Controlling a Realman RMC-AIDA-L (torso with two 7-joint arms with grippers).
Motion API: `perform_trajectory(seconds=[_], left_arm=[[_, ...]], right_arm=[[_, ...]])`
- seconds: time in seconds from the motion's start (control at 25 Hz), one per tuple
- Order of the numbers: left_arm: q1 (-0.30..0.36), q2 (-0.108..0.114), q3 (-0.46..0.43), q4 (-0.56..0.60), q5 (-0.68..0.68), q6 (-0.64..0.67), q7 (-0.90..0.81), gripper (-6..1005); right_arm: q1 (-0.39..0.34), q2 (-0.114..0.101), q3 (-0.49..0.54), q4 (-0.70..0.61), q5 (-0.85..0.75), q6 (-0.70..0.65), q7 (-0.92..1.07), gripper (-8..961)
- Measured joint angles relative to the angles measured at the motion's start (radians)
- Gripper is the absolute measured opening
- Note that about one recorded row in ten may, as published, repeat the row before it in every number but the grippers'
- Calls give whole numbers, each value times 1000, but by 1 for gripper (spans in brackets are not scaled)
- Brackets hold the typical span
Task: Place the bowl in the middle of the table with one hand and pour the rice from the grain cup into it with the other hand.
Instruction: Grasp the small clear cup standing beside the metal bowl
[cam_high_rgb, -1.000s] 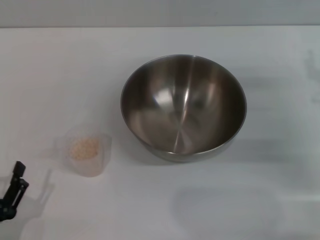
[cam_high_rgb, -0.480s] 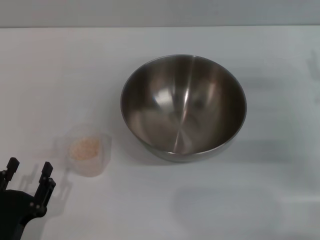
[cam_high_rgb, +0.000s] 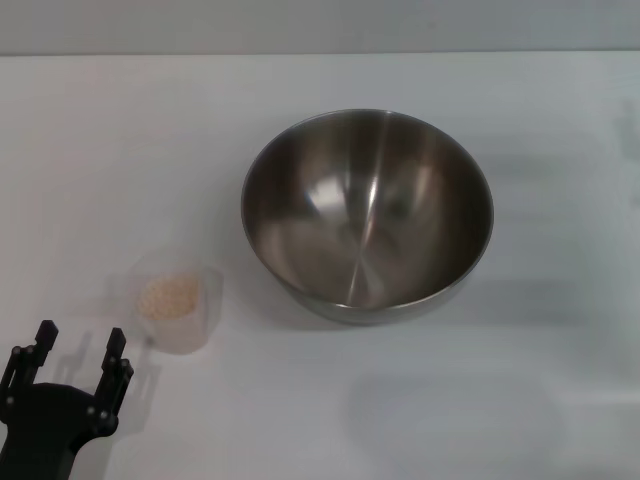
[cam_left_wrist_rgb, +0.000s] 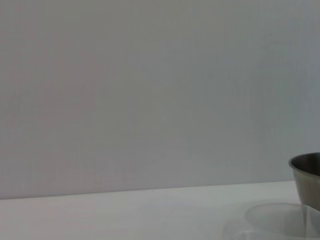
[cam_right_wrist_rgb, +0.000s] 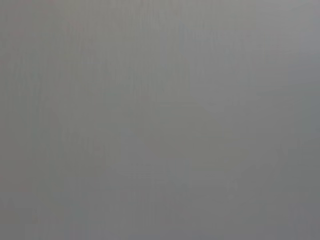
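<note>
The shiny steel bowl (cam_high_rgb: 367, 212) stands upright and empty near the middle of the white table (cam_high_rgb: 120, 150). The translucent grain cup (cam_high_rgb: 175, 300) stands to its left, upright, with pale rice (cam_high_rgb: 168, 296) in its bottom. My left gripper (cam_high_rgb: 80, 350) is open at the near left corner, just in front of and left of the cup, not touching it. In the left wrist view the bowl's edge (cam_left_wrist_rgb: 307, 177) and the cup's rim (cam_left_wrist_rgb: 280, 220) show. My right gripper is out of view.
A grey wall (cam_high_rgb: 320, 25) runs behind the table's far edge. The right wrist view shows only a plain grey surface.
My left gripper has come up from the near left corner toward the cup and now shows both fingers spread. The bowl and cup have not moved.
</note>
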Motion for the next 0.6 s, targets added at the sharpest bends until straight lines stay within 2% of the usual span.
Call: perform_trajectory(seconds=[0.16, 0.6], left_arm=[[-25, 0, 49, -15, -81, 0, 26, 678], [-58, 0, 60, -19, -131, -8, 48, 669]], right_arm=[[-3, -1, 0, 0, 0, -1, 0, 680], [-12, -2, 0, -6, -2, -26, 0, 680]])
